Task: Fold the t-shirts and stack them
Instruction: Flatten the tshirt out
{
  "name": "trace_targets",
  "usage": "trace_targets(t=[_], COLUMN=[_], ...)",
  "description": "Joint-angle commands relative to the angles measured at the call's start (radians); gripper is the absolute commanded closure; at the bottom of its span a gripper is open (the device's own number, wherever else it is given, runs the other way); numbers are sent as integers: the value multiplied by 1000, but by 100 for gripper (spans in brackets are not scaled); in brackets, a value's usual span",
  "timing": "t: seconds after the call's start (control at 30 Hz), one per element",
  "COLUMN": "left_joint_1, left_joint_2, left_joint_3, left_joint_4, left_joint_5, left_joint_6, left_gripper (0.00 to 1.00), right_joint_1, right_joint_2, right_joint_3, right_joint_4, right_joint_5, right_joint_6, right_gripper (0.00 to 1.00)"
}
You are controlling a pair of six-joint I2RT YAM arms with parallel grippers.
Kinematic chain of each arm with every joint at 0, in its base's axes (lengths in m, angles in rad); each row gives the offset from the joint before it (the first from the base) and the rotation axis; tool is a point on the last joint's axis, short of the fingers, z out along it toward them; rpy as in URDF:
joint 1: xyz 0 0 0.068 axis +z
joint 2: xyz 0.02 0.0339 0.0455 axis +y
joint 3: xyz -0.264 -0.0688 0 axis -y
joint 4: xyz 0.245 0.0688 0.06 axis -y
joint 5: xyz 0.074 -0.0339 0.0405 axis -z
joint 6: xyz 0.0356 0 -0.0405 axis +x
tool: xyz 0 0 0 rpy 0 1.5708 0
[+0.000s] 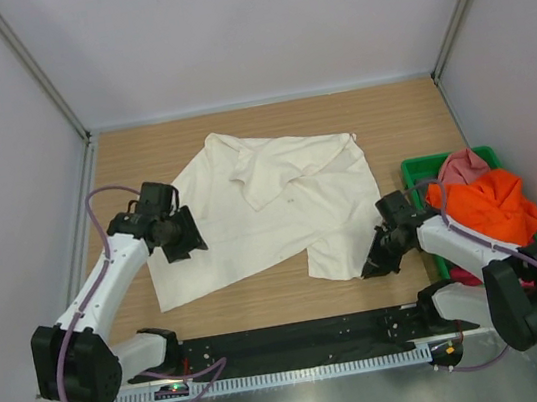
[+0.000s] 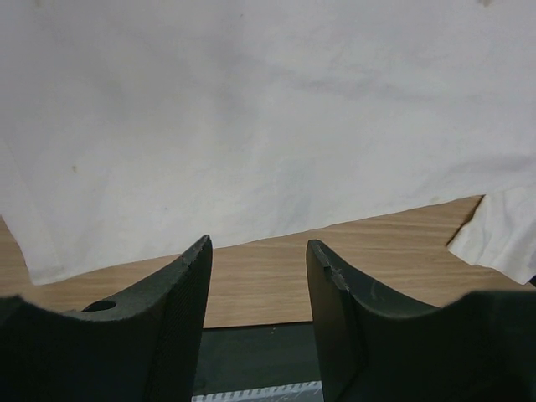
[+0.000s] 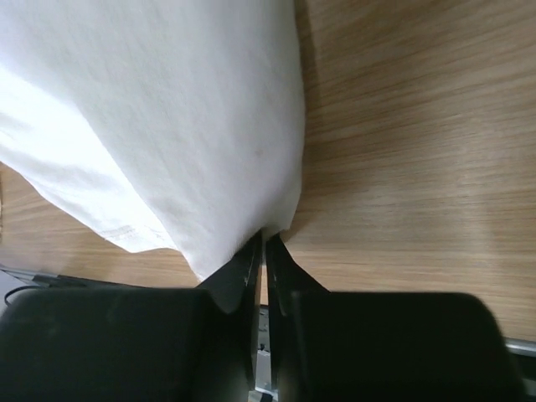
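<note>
A large cream-white t-shirt (image 1: 260,212) lies spread and rumpled on the wooden table, its top part folded over. My left gripper (image 1: 186,242) hovers over the shirt's left side. In the left wrist view it (image 2: 258,244) is open and empty, with the shirt's hem (image 2: 251,126) just beyond the fingertips. My right gripper (image 1: 369,270) is at the shirt's lower right corner. In the right wrist view it (image 3: 264,239) is shut on the edge of the white cloth (image 3: 167,126). An orange t-shirt (image 1: 492,206) and a dusty pink one (image 1: 464,167) lie piled in the bin.
A green plastic bin (image 1: 416,171) stands at the right of the table, close behind my right arm. A bit of magenta cloth (image 1: 465,279) shows by the right arm's base. Grey walls enclose the table on three sides. A black rail (image 1: 289,339) runs along the near edge.
</note>
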Motion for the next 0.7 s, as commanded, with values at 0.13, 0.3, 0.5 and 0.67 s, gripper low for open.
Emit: trace_targets(t=[0.13,0.3,0.5,0.67], left_joint_1=[15,150,216,216], left_joint_2=[-31,-80,59,333], left_joint_3=[17,-57,-82,13], left_joint_4=[-21,-13,115,182], left_joint_5=[-22,11,40,40], left_joint_6=[-50,-130,-153,-144], left_gripper=[48,46,55,55], right_joint_1=[3,3,3,3], right_joint_2=[4,-50,62,143], right_joint_3=[38,281,585,771], right_joint_4=[19,-154,-252,-262], right_joint_5=[194,344,380,358], right_joint_6=[-4,-120,-237,-303], right_gripper=[99,99,99,99])
